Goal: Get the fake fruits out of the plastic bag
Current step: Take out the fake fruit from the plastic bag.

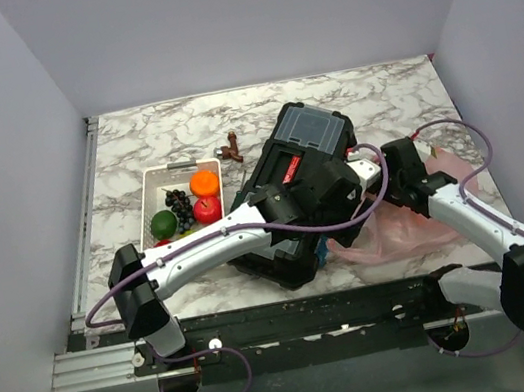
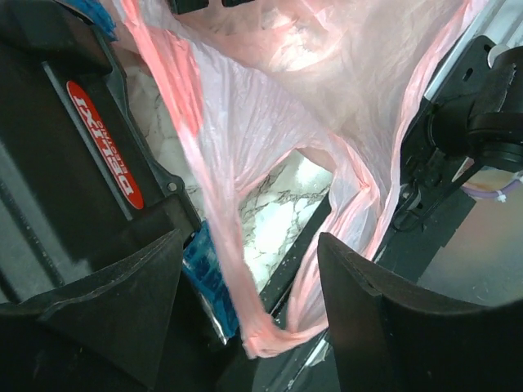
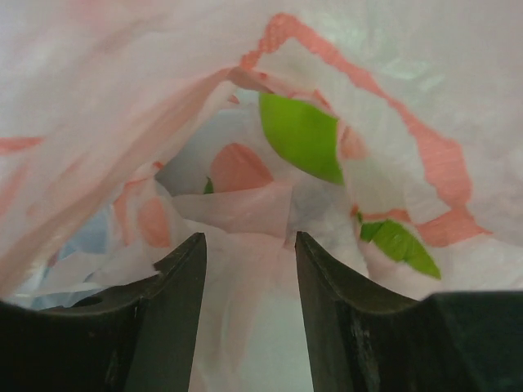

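We judge the thin pink plastic bag (image 1: 405,232) limp, slippery: pinch bunched film. Left gripper (image 2: 249,245) gapes around it; right gripper (image 3: 249,241) does too.

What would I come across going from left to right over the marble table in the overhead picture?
white tray holding the fake fruits → small brown-red figure → black toolbox → pink plastic bag

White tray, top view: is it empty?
No, an orange, a red apple, a green fruit and a grape bunch lie in the white tray.
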